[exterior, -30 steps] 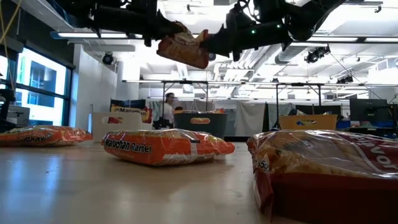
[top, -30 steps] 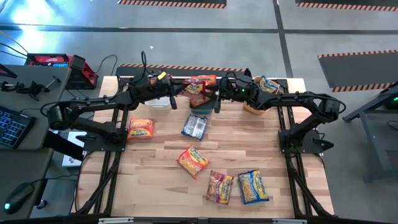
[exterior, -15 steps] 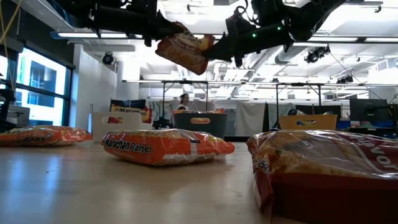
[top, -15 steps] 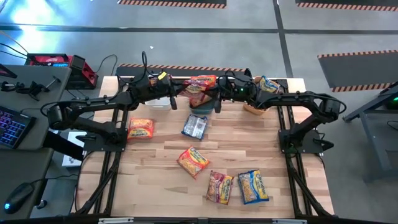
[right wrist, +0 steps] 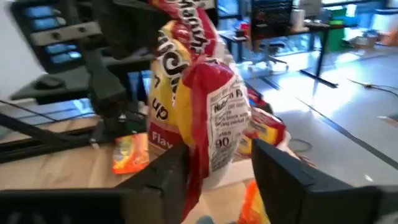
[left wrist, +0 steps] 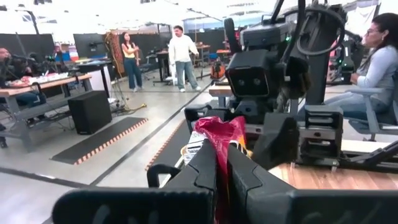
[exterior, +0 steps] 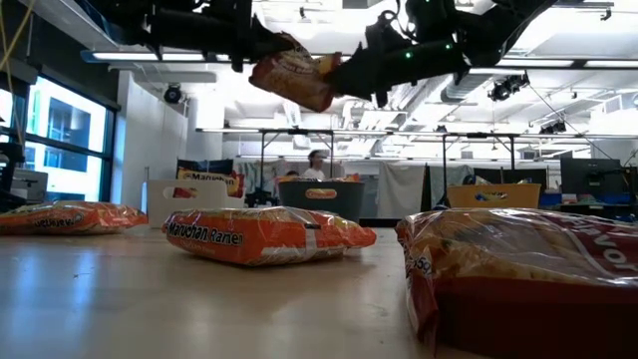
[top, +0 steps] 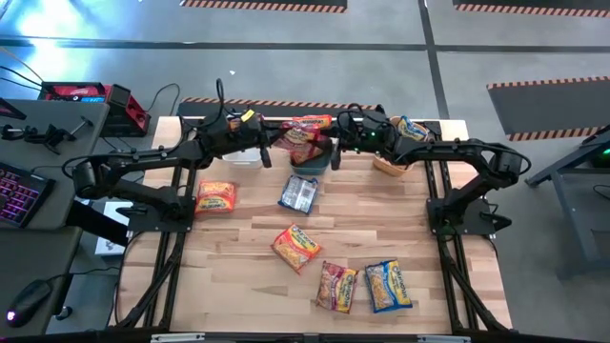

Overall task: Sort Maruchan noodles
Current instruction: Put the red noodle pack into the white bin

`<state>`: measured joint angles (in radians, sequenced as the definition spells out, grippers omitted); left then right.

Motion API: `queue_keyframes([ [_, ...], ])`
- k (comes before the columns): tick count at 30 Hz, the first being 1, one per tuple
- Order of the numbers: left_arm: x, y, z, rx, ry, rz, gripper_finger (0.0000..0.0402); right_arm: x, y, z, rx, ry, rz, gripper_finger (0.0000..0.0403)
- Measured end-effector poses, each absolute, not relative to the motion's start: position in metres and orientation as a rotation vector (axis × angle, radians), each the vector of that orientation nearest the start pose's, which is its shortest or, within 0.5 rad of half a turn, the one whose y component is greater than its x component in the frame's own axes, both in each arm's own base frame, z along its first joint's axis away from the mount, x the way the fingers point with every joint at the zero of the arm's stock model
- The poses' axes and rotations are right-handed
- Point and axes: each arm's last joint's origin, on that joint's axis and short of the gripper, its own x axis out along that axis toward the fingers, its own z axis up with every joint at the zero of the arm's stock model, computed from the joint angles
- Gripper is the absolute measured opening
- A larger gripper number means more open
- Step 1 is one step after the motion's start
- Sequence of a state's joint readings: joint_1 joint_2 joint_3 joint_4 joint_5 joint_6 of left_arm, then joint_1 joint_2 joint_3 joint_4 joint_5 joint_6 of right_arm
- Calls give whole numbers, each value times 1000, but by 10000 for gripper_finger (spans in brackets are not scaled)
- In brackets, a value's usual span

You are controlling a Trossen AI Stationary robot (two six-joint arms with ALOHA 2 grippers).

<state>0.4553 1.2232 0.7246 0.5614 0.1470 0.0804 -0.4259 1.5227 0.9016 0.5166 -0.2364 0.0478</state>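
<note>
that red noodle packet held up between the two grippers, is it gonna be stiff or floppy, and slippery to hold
The red packet probably bends at its edges: the left gripper pinches one end flat and thin. Its middle looks firmer, hanging without folding in the low view. The glossy, crinkly wrap seen at the right gripper may be slippery, so a light pinch could slide.

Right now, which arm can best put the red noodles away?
Probably the left: its claw is shut on the red packet. The right claw only stands open around it.
</note>
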Motion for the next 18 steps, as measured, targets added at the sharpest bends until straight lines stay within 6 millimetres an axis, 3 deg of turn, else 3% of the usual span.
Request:
queue_keyframes([
  [5, 244, 114, 297, 108, -81, 298, 0, 311, -131, 266, 100, 61, -104, 196],
  [18, 245, 111, 303, 106, -144, 237, 0, 311, -130, 271, 111, 7, -79, 197],
])
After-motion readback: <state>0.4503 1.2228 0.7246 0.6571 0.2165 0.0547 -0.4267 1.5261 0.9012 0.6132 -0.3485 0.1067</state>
